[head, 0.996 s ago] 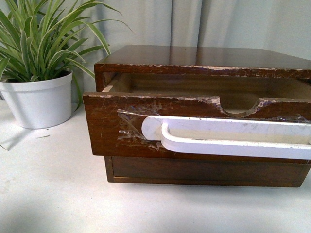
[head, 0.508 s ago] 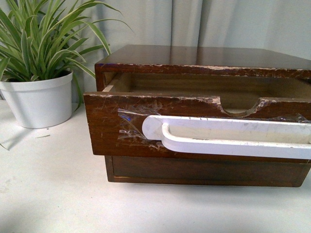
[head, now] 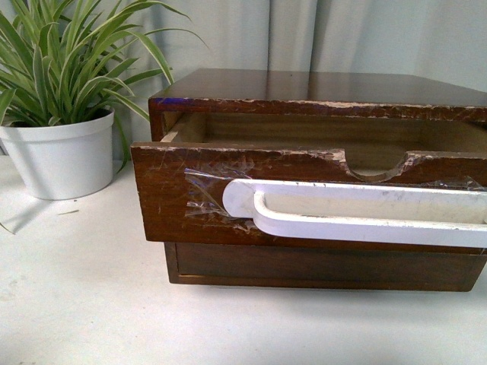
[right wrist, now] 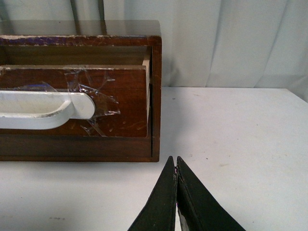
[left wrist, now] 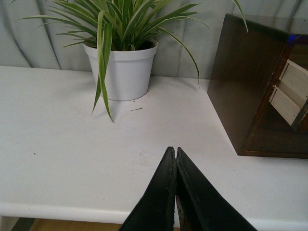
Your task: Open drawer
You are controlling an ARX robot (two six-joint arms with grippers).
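Front view shows the scratched dark brown wooden drawer (head: 175,198) with its taped-on long white handle (head: 358,213) pulled partly out of the dark wooden cabinet (head: 319,87), above a plain handle-less lower drawer (head: 319,266). A green striped plant in a white pot (head: 61,156) stands beside the cabinet on the white table (head: 84,296). The left gripper (left wrist: 174,154) and right gripper (right wrist: 174,163) are pressed closed, empty, over bare tabletop near its front edge.

The drawer (head: 198,198) and its handle (head: 358,213) run off the front view's right edge. Its inside is mostly hidden behind the front; perhaps bare, but the view is poor. The plant (head: 61,68) is cropped at the left edge.
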